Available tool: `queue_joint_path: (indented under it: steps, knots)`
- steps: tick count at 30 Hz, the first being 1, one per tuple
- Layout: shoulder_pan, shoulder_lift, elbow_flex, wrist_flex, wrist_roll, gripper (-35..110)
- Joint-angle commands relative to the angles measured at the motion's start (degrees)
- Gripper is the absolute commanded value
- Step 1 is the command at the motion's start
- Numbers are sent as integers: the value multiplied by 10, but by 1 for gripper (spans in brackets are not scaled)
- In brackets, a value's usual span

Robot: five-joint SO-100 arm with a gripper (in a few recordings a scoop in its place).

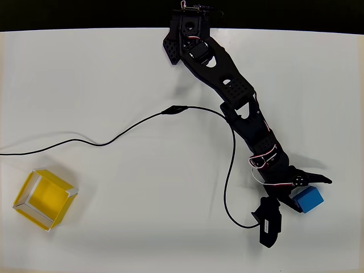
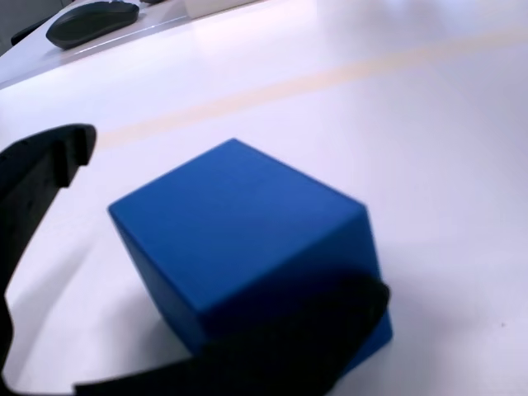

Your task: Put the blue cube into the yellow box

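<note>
My arm reached far right across the table, my gripper spread open around the cube, not yet clamping. The box sat far left.

Between the yellow box at the left and the blue cube at the right, the white desk lies bare. Only a thin black cable crosses it farther back, looping down beside the arm.
</note>
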Motion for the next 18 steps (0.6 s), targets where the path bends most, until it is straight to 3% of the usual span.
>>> queue_joint_path:
  steps: [1, 18]
  knots:
    - [-14, 42, -69, -11, -1, 60]
    - [-11, 18, -87, -5, -34, 52]
